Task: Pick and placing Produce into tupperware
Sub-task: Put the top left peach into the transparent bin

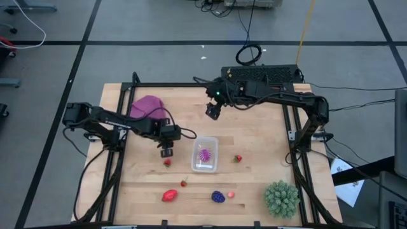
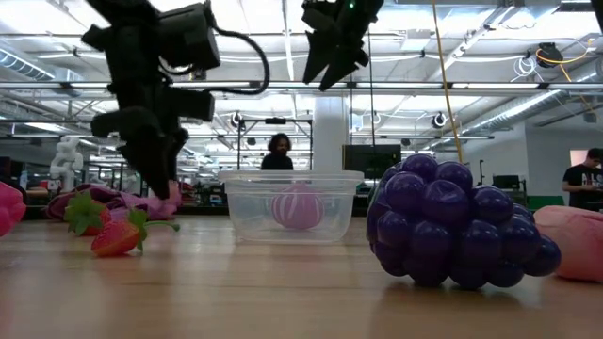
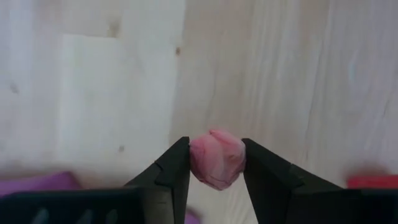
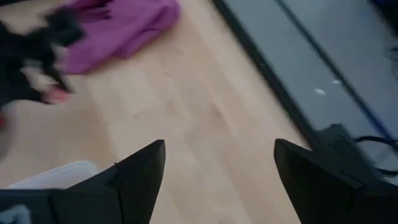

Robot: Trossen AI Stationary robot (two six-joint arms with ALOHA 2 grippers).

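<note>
Left pincer (image 3: 215, 163) pinches a pink berry (image 3: 217, 158) above the worktop (image 1: 254, 133), just left of the tub (image 1: 205, 154): carry it level over the rim, lower, then release; right pincer (image 1: 213, 111) waits spread.

We see a wooden table (image 1: 254, 133) with a magenta cloth (image 1: 147, 105) bunched near its far left corner and a green spiky ball (image 1: 282, 198) at its near right corner. Beyond the far edge, a black cable (image 1: 249, 54) coils on the grey floor. Two people (image 2: 278, 151) stand in the room behind.
</note>
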